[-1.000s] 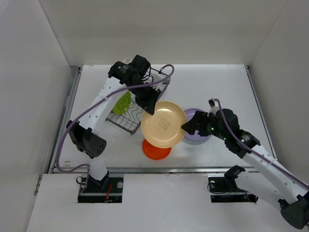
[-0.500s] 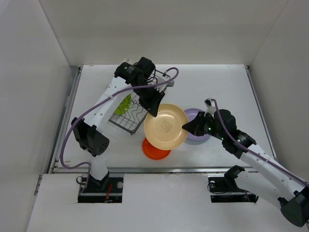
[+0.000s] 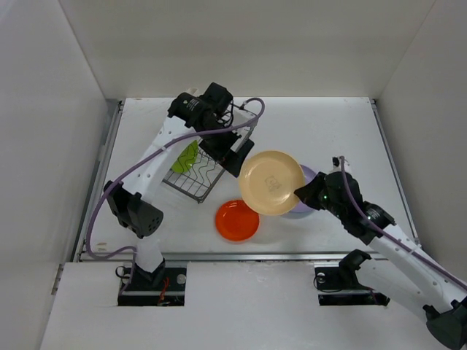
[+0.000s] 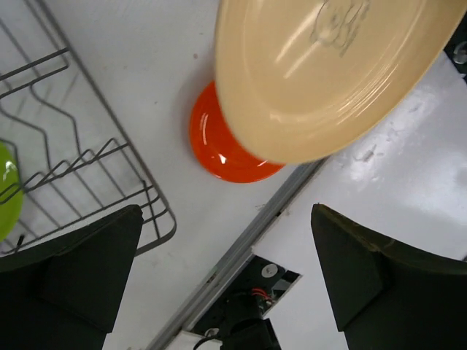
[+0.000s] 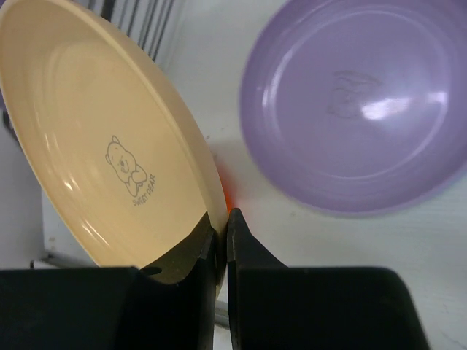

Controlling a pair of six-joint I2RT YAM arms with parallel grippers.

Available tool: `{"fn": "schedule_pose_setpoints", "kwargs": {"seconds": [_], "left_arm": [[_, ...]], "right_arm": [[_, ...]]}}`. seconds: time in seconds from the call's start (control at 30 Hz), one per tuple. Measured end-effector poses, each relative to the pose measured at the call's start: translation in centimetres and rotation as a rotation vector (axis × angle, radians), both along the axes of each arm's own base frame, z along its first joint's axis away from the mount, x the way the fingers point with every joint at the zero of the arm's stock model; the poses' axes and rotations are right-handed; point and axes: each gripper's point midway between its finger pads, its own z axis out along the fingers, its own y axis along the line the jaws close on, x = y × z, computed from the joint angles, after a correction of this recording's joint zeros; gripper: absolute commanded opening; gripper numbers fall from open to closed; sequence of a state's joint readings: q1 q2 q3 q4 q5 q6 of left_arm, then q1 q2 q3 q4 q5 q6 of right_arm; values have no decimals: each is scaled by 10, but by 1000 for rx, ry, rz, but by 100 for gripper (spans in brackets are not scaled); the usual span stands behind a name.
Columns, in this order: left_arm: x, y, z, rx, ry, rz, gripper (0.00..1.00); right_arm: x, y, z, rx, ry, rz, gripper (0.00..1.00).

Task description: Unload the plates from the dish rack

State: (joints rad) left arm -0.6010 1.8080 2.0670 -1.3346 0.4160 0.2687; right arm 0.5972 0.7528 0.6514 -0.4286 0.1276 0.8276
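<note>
Right jaws pinch the rim of a glossy round tan plate (image 3: 272,182); left jaws gape wide.

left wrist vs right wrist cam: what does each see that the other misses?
Left wrist only: edge of the lime green round plastic plate, left fingers wide apart, empty. Right wrist only: the lavender purple round plastic plate, right fingers shut on a rim. Both: the tan round plastic bear-print plate being gripped.

The dish rack (image 3: 210,173) stood left on the counter (image 3: 328,124) with one plate (image 3: 187,156) inside. A second plate (image 3: 237,220) lay before it, and a third plate (image 3: 272,182) hung to its right.
</note>
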Motion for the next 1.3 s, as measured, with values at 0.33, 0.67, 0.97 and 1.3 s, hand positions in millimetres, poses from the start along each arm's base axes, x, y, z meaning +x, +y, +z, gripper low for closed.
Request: {"fn": "schedule_pose_setpoints", "kwargs": {"seconds": [0.33, 0.67, 0.97, 1.3], "left_arm": [[22, 66, 46, 41, -256, 222, 100], [20, 83, 31, 89, -235, 259, 100], [21, 84, 31, 90, -237, 260, 100], [21, 84, 31, 89, -237, 259, 100]], "right_arm": [[15, -64, -25, -101, 112, -430, 0], [26, -87, -36, -124, 133, -586, 0], [30, -83, -64, -184, 209, -588, 31], [30, -83, -67, -193, 217, -585, 89]]}}
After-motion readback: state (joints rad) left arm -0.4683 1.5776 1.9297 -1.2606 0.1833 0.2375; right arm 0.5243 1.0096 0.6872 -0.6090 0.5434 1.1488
